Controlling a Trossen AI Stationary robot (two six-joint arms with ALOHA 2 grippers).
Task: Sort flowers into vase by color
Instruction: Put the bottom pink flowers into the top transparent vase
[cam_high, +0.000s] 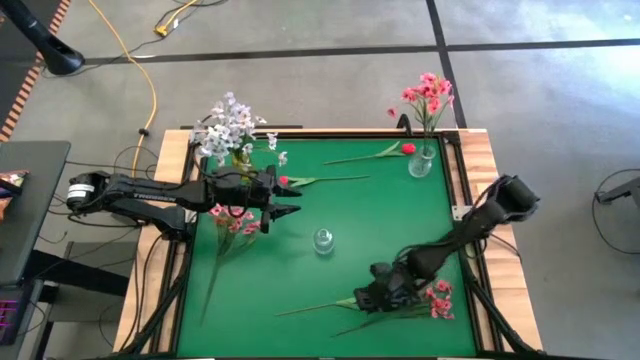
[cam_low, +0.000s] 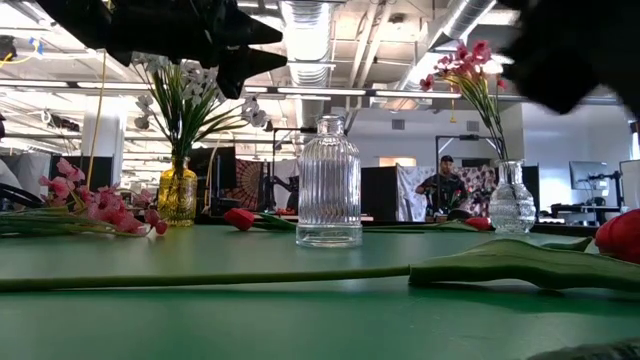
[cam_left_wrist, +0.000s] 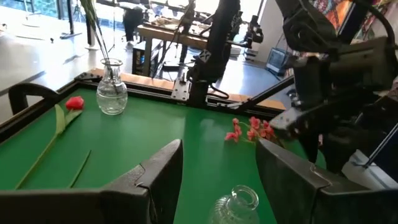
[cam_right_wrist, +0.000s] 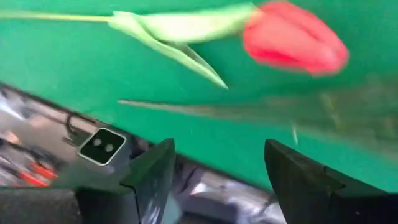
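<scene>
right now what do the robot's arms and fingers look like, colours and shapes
Both arms are dark, nearly black, built of jointed segments. The left arm has a pale cylindrical part at its elbow. Each ends in two fingers: the left gripper has broad, flat, wedge-shaped black fingers with angular edges, and the right gripper has the same kind. No markings show on the fingers.
</scene>
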